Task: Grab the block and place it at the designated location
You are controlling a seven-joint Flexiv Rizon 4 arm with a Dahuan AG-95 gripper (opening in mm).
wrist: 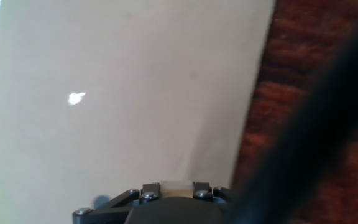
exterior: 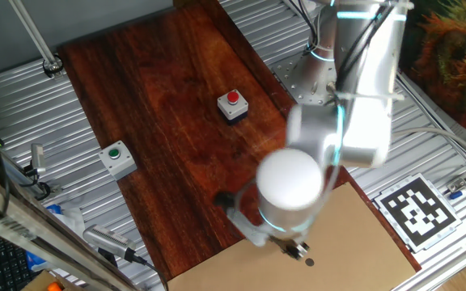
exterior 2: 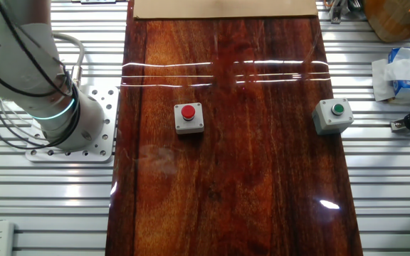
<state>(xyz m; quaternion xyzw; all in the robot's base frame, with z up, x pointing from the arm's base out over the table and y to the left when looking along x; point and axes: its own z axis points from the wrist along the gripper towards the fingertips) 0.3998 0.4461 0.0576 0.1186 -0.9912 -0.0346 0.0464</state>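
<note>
In the hand view my gripper (wrist: 176,188) is shut on the block (wrist: 176,185), a tiny light-tan cube held between the two dark fingers at the bottom edge. It hangs over the flat tan cardboard sheet (wrist: 129,81). In one fixed view the gripper (exterior: 298,249) sits low over the sheet (exterior: 354,250), and the small dark round dot (exterior: 310,261) lies just to its lower right. The block itself is hidden by the hand in that view. The other fixed view shows only the arm's base (exterior 2: 48,92), not the gripper.
A grey box with a red button (exterior: 232,104) and one with a green button (exterior: 116,158) stand on the dark wooden board (exterior: 168,97). A black-and-white square tag (exterior: 415,208) lies right of the sheet. A blurred dark cable (wrist: 316,137) crosses the hand view's right side.
</note>
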